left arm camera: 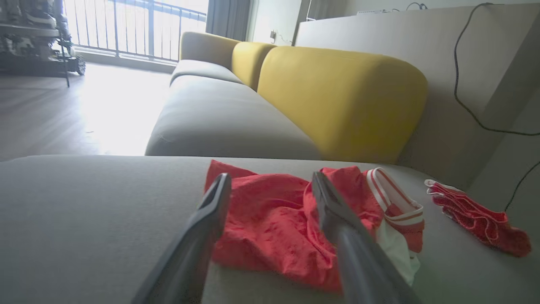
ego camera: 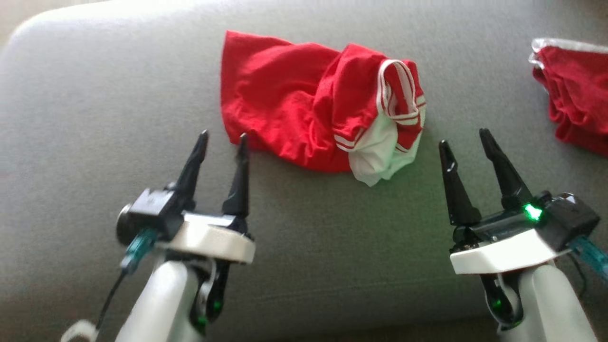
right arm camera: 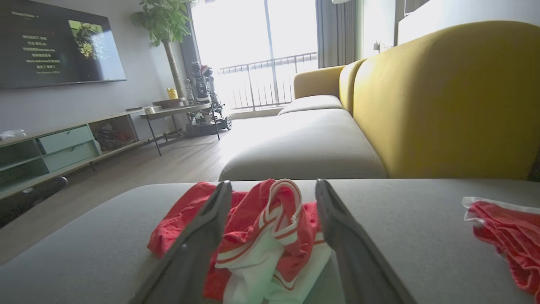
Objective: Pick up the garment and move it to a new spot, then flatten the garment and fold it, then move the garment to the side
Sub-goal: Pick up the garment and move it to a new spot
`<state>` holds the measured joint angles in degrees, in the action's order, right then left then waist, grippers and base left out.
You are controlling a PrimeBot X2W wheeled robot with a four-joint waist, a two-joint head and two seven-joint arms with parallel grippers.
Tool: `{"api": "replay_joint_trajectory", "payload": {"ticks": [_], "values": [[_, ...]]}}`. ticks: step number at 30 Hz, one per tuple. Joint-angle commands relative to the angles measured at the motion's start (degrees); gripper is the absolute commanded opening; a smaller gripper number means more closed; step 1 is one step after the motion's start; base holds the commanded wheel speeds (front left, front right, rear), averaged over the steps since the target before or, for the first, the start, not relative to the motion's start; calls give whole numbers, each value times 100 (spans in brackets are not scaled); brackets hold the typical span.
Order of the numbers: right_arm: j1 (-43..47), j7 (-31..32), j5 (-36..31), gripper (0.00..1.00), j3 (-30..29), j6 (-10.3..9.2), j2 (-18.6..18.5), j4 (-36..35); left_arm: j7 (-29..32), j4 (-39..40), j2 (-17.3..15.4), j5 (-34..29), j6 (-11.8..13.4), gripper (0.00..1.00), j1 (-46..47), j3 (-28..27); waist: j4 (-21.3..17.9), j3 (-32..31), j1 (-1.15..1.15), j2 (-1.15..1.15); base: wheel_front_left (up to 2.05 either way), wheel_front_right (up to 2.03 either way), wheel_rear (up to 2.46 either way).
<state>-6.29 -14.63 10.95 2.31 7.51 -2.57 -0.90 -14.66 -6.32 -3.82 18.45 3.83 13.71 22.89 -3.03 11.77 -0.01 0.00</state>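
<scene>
The garment point(ego camera: 304, 109) is red with white stripes and a white panel, and it lies crumpled on the grey cushion point(ego camera: 95, 118). My left gripper point(ego camera: 223, 137) is open just short of the garment's near left edge, nothing between its fingers. My right gripper point(ego camera: 468, 137) is open as well, a little right of the garment's white part. Through the left wrist view the garment point(left arm camera: 274, 219) sits just beyond the open gripper point(left arm camera: 272, 181). The right wrist view has the garment point(right arm camera: 270, 228) between and beyond the open gripper point(right arm camera: 274, 185).
A second red piece of cloth point(ego camera: 574, 90) lies at the cushion's far right, also as red cloth point(left arm camera: 476, 215) and red cloth point(right arm camera: 506, 236). A yellow sofa backrest point(left arm camera: 341, 97) rises behind the cushion. A cable point(left arm camera: 464, 84) hangs on the wall.
</scene>
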Motion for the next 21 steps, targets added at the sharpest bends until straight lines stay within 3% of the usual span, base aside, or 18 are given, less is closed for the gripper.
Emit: {"api": "replay_joint_trajectory", "payload": {"ticks": [1, 10, 21], "values": [[18, -37, -78, 100, 153, -2, -31, -126, -32, 390, -80, -168, 62, 100, -122, -332, 207, -279, 1, 0, 0, 0, 0], [416, -37, -81, 100, 233, -2, -31, 100, -33, 899, -4, -710, 152, 100, -1296, -926, 220, -888, 1, 0, 0, 0, 0], [721, -37, -74, 100, 213, -2, -31, 195, -33, 951, 71, -1125, 126, 100, -1958, -1129, 162, -1189, 1, 0, 0, 0, 0]]}}
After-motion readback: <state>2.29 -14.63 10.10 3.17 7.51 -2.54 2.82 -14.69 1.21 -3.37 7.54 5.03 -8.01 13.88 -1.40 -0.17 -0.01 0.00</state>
